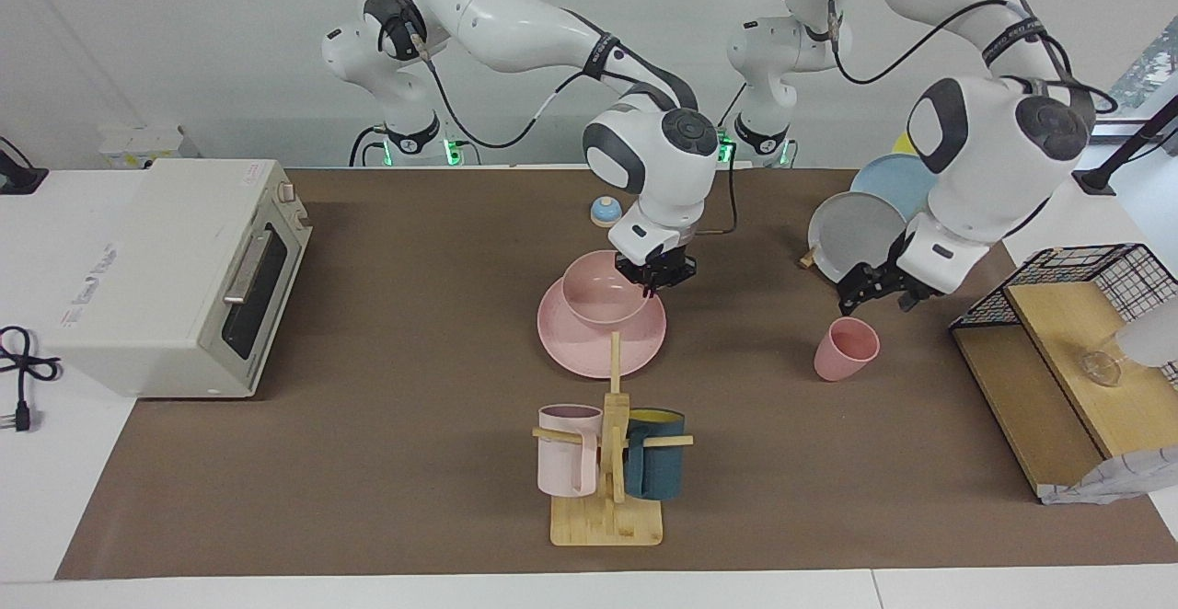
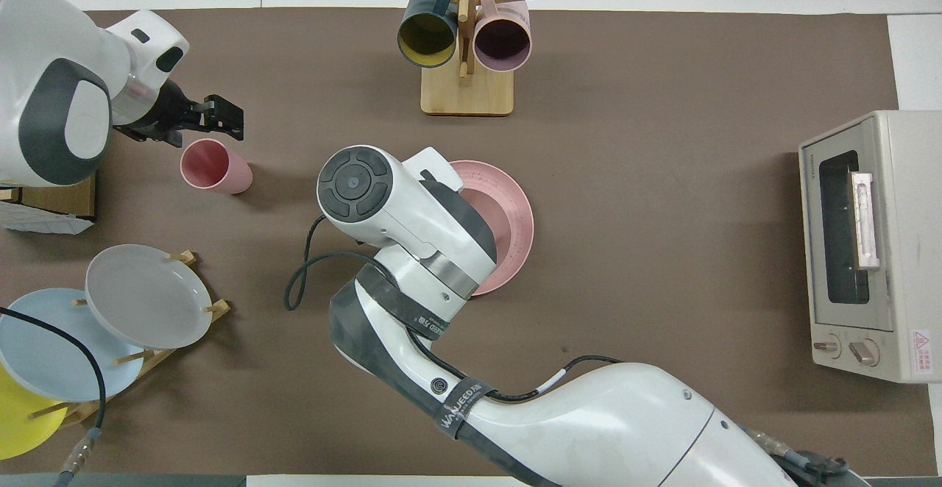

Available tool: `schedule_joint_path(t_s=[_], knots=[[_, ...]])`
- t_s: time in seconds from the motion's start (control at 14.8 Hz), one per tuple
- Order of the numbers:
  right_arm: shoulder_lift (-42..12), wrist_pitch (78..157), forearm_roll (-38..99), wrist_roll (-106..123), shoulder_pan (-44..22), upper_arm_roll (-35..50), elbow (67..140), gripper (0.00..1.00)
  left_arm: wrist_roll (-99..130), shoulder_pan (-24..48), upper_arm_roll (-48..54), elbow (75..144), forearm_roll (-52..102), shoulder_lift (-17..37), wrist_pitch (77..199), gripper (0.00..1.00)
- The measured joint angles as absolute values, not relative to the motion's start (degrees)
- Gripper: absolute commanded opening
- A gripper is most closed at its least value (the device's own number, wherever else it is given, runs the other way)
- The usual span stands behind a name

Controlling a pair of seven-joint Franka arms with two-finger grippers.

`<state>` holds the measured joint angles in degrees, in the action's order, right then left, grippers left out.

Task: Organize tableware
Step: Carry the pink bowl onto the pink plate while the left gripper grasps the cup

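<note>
The pink bowl (image 1: 603, 289) sits in the wide pink plate (image 1: 589, 351) at the middle of the table. My right gripper (image 1: 655, 280) is down at the bowl's rim, on the side toward the left arm's end, and looks shut on it. In the overhead view the right arm hides the bowl, and only part of the plate (image 2: 511, 215) shows. The pink cup (image 1: 847, 349) stands upright on the mat toward the left arm's end; it also shows in the overhead view (image 2: 215, 166). My left gripper (image 1: 879, 294) hangs open and empty just above the cup, also seen from overhead (image 2: 221, 118).
A wooden mug tree (image 1: 607, 499) with a pale pink and a dark teal mug stands farther from the robots than the plate. A toaster oven (image 1: 175, 269) is at the right arm's end. A rack with the grey plate (image 1: 856, 234) and a wire basket (image 1: 1095, 269) are at the left arm's end.
</note>
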<state>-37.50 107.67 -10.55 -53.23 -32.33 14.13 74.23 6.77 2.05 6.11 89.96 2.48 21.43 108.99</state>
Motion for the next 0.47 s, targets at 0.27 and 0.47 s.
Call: schedule_joint_path(t_s=[0.27,0.47], knots=[[-37.4,109.6,-10.5,-53.2,-32.3,14.1,76.3,0.40,8.9,3.2,6.2,93.1,2.5,21.7,110.9,1.00],[-36.9,109.6,-10.5,-53.2,-31.6,14.1,76.2,1.00,10.1,3.6,6.2,94.8,2.5,21.7,111.6,1.00]])
